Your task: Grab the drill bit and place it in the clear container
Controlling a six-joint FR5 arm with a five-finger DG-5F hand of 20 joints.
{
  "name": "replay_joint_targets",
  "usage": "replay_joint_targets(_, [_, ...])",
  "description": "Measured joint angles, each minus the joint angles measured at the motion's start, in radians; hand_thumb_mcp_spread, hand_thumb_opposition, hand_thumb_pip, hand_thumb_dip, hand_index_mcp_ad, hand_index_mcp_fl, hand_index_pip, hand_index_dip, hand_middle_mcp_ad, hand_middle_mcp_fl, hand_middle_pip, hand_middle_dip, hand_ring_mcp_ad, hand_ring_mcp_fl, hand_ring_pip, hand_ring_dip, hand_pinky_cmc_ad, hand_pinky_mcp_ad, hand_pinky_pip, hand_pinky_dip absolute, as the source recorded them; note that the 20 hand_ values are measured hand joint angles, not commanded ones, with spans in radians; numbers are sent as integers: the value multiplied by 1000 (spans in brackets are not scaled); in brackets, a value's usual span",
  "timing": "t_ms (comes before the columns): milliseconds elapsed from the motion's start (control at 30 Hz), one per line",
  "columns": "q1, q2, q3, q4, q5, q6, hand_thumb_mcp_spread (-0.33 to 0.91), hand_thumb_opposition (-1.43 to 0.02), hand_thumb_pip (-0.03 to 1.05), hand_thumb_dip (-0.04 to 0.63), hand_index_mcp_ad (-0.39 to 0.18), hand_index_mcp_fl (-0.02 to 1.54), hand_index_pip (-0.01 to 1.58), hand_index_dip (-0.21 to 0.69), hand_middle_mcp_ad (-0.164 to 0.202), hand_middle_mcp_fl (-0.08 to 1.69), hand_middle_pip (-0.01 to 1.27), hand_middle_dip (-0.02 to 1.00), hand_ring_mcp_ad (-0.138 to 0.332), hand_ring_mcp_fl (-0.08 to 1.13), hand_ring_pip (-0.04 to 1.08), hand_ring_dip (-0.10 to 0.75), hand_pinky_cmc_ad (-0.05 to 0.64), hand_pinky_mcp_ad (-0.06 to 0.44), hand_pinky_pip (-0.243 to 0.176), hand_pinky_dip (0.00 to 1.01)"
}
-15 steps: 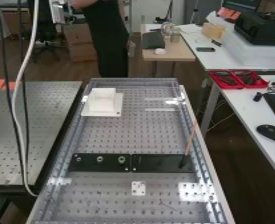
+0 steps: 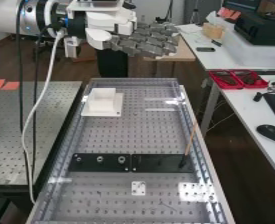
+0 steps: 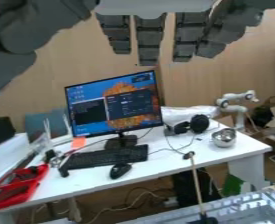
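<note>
The hand (image 2: 144,41) is high at the top of the high view, well above the bench, fingers extended and holding nothing. In the wrist view the hand (image 3: 150,37) has straight, spread fingers. A thin tan rod (image 2: 189,140) leans upward from a dark base at the right end of a black plate (image 2: 157,163); the rod (image 3: 197,185) also rises low in the wrist view. A white square box (image 2: 102,103) sits near the bench's far left corner. I cannot tell which thing is the drill bit or the clear container.
The perforated bench (image 2: 131,137) has raised side rails. A small white plate (image 2: 139,188) lies near its front. To the right, a desk holds red trays (image 2: 235,80) and a mouse (image 2: 271,133). A monitor (image 3: 114,105) stands on a desk. Cables (image 2: 36,112) hang at left.
The arm and hand have come into the high view from the upper left, now in front of the person behind. The rod, plate and white box have not moved.
</note>
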Motion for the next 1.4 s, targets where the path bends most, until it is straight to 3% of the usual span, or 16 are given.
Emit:
replay_joint_targets(167, [-12, -42, -22, 28, -3, 39, 101, -632, 286, 16, -12, 26, 82, 16, 79, 49, 140, 24, 187, 33, 87, 10, 227, 136, -58, 105])
replay_joint_targets(233, [-19, -65, -29, 37, 13, 58, 101, -651, 316, 16, -7, 26, 84, 44, 87, 49, 140, 26, 202, 28, 103, 12, 248, 152, -75, 101])
replay_joint_targets(433, [-39, -135, -40, 47, 49, 106, 119, -665, 335, 16, -2, 26, 82, 75, 87, 45, 141, 33, 204, 42, 105, 12, 243, 148, -75, 120])
replay_joint_targets(633, [-54, -177, -53, 77, 84, 145, 166, -679, 405, 16, -2, 119, 87, 169, 87, 45, 140, 30, 211, 44, 101, 12, 246, 155, -75, 122])
replay_joint_targets(800, [-64, -189, -87, 166, 134, 190, 232, -724, 485, 37, -5, 239, 86, 269, 87, 51, 141, 65, 213, 40, 105, 12, 246, 155, -75, 129])
replay_joint_targets(867, [-67, -194, -97, 198, 154, 200, 239, -745, 497, 51, -12, 305, 91, 304, 87, 138, 140, 70, 209, 38, 101, 12, 246, 155, -75, 131])
replay_joint_targets(1100, [-75, -247, -81, 216, 192, 210, 276, -775, 555, 126, -35, 405, 91, 354, 87, 152, 140, 112, 209, 33, 103, 12, 246, 157, -79, 136])
replay_joint_targets(1400, [-79, -288, -52, 221, 180, 186, 307, -775, 585, 161, -82, 475, 103, 356, 86, 171, 131, 126, 213, 30, 106, 12, 248, 152, -79, 136])
